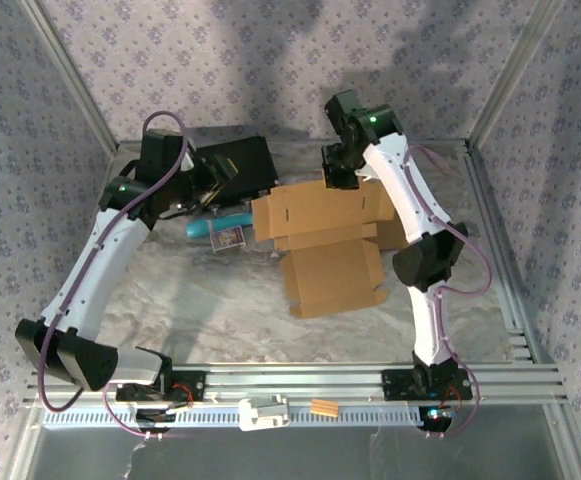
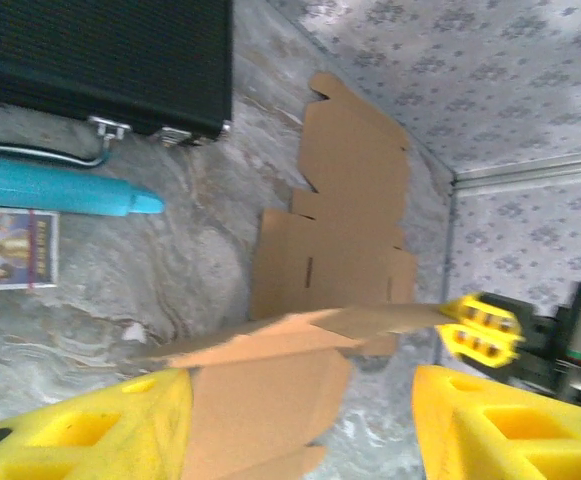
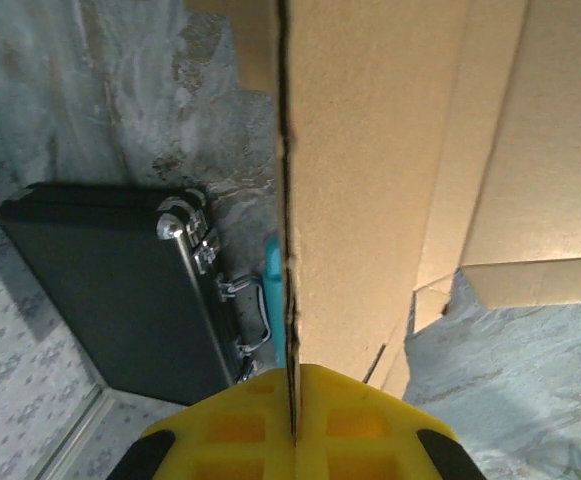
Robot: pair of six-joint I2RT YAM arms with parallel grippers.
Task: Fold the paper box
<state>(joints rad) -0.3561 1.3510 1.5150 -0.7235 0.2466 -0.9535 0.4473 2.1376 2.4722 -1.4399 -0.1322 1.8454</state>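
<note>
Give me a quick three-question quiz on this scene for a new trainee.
1. True or false: the right tool is shut on an edge of the box.
2. What lies on the table next to the black case? A. a teal tube B. a mug C. scissors
3. Fill in: the left tool has its jaws ____.

Key: 1 true; 2 A; 3 open.
</note>
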